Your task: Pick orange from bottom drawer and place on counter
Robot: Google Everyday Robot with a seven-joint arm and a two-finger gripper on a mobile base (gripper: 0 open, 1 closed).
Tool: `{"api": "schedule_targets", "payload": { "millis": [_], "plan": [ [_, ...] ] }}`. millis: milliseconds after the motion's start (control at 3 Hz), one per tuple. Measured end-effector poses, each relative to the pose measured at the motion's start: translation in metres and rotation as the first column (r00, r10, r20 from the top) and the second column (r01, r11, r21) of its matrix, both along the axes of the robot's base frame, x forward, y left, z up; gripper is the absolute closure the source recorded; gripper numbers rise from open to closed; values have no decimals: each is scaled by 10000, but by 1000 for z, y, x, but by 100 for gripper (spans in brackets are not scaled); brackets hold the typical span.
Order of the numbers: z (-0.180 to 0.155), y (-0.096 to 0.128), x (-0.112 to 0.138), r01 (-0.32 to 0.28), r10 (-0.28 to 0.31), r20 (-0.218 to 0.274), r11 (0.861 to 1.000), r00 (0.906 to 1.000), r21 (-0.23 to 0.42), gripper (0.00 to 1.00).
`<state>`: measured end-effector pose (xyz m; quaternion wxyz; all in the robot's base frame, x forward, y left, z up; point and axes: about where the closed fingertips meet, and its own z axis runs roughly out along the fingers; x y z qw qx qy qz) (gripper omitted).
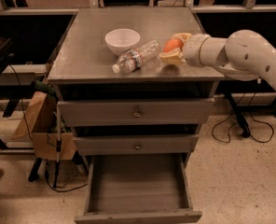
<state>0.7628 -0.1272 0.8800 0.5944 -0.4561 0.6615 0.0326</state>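
Orange (172, 45) is up on the counter's (86, 55) right side, between the opening tan fingers (168, 58) of the gripper (172, 46), which reaches in from the right on a white arm (250, 55); whether the fruit touches the top I cannot tell. Nearest, the bottom drawer (137, 183) stands pulled out, its grey floor in plain view. Above it, two shallower knobbed drawers (137, 112) are closed. On the counter a clear plastic bottle (136, 56) lies on its side just left of the orange, white cap toward the front; its label is too small to read. Behind the bottle sits a white bowl (122, 45), showing its white inside and outer side.
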Motion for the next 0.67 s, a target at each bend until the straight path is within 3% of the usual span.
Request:
{"api": "schedule_targets", "payload": {
  "millis": [667],
  "plan": [
    [4, 4, -2, -356, 355, 64, 9991, 9993, 216, 12]
  ]
}}
